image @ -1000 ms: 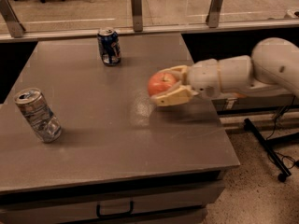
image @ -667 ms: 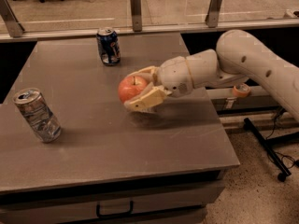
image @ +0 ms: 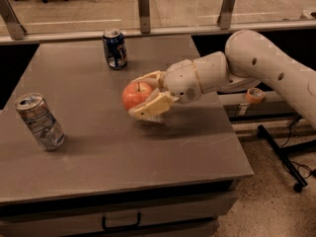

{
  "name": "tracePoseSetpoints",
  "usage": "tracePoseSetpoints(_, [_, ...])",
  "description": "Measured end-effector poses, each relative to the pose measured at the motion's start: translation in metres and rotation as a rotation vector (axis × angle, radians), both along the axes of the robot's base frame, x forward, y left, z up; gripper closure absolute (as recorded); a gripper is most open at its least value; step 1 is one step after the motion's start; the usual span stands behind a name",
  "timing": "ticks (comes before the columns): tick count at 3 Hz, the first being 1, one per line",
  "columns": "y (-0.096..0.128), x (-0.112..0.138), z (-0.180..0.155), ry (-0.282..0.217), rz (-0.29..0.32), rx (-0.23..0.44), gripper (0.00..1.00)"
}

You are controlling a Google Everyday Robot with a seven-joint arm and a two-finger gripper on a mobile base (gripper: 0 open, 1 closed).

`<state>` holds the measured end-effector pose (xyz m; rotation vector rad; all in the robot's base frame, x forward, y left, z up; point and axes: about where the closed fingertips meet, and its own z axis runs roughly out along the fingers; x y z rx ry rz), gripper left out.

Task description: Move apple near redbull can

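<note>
A round red-orange apple with a short dark stem is held in my gripper, a little above the middle of the grey table. The cream fingers are shut on the apple from the near and far sides, and my arm reaches in from the right. The redbull can, slim and silvery with pale blue-grey markings, stands tilted at the table's left side, well to the left of the apple.
A darker blue can with white markings stands at the table's far edge, behind the apple. A glass railing with posts runs behind the table. An orange tape roll and a black stand base are to the right.
My gripper has carried the apple leftward over the table, from near the right edge toward the middle. Both cans have stayed put.
</note>
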<state>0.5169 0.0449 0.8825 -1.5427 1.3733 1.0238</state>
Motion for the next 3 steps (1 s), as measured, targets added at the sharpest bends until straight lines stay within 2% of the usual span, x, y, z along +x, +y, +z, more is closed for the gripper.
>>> tracePoseSetpoints(3, [0.051, -0.039, -0.009, 0.024, -0.049, 0.016, 1.00])
